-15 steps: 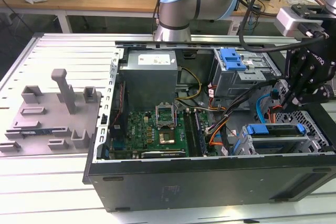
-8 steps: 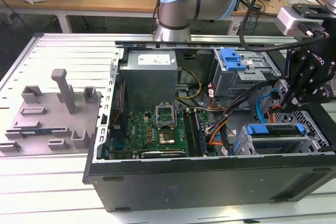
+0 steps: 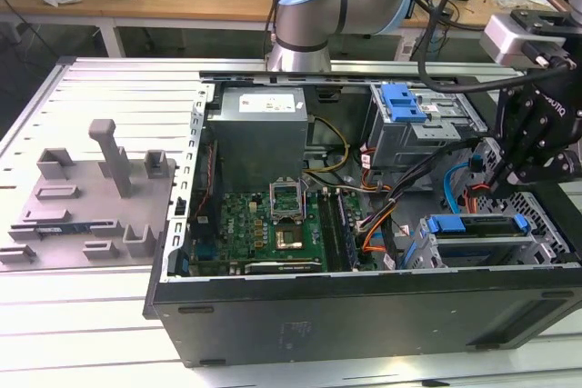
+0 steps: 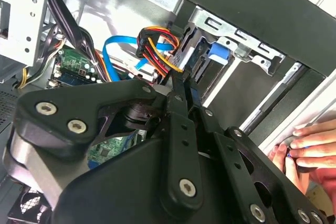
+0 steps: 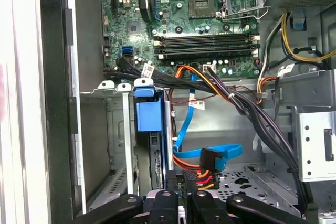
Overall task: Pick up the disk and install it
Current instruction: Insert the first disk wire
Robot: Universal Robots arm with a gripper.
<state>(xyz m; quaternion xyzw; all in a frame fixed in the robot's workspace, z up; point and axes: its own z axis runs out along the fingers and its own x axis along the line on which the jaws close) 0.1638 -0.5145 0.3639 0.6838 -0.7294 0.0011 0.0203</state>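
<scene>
Since the disk already sits in the bay at the exterior view's right of the case, with its blue bracket uppermost, the step in hand looks like connecting it rather than lifting it. The gripper hangs close over the disk, beside the cables. In the second wrist view its fingers are drawn together with barely a sliver between them, and the power cable's plug is clamped there. I cannot tell whether the tips touch the bracket.

To do this well, I judge the plug should land on the disk's socket, not on the silver body or the label. It should run straight into the socket so the plug does not cock and jam. Both ends of the plug need to go home evenly, since a push at one end alone may leave the other end proud.

The blue cable lies just beside the disk, near the fingertips. The push should keep clear of it, because a snagged plug could drag or bend. A person's hands hold something beyond the case edge, so slow, light force seems wise.
</scene>
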